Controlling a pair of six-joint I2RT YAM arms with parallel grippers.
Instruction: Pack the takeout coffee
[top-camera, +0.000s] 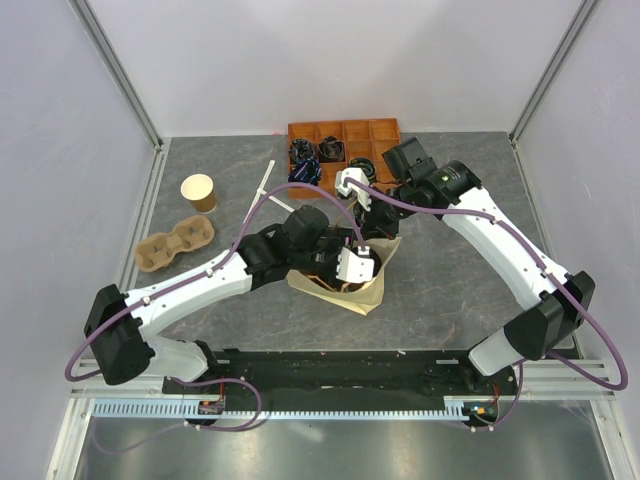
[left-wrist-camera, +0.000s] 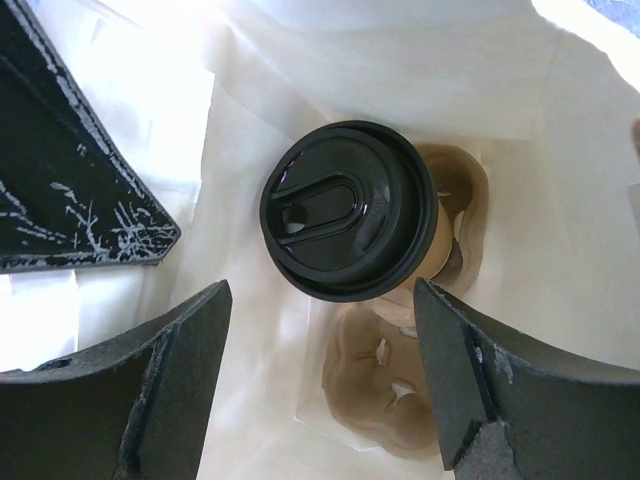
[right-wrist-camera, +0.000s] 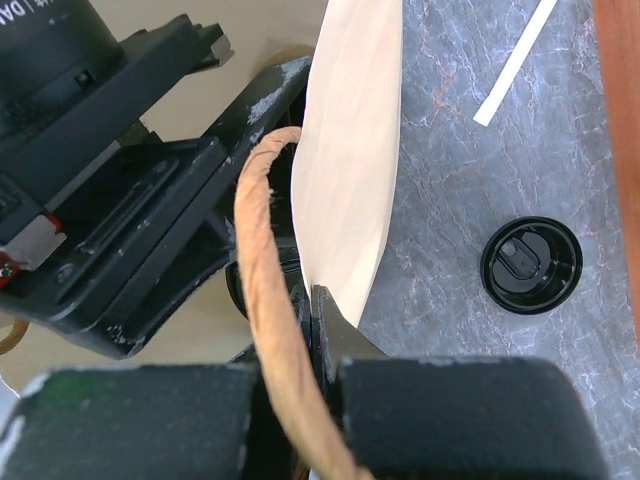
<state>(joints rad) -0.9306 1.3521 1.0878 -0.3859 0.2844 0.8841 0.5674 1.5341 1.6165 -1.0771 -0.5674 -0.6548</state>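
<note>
**Fig. Takeout coffee seated inside the bag, left hand open above it.**

The takeout coffee (left-wrist-camera: 350, 210), black lid on, stands in one well of a pulp carrier (left-wrist-camera: 385, 400) at the bottom of the paper bag (left-wrist-camera: 560, 150); whether it is pressed fully home cannot be told. The left hand (left-wrist-camera: 320, 320) reaches into the bag mouth with its fingers spread to either side of the cup and clear of it. The right hand (right-wrist-camera: 315, 330) is closed on the bag's rim beside the twisted handle (right-wrist-camera: 265, 270), holding the mouth open. A loose lid (right-wrist-camera: 531, 265) lies on the tabletop (right-wrist-camera: 450, 150) nearby. Risks, as judged: a finger catching the lid rim on withdrawal could tip the cup from its well or drag the carrier; a slipped pinch would let the wall fold onto the left hand.
</note>
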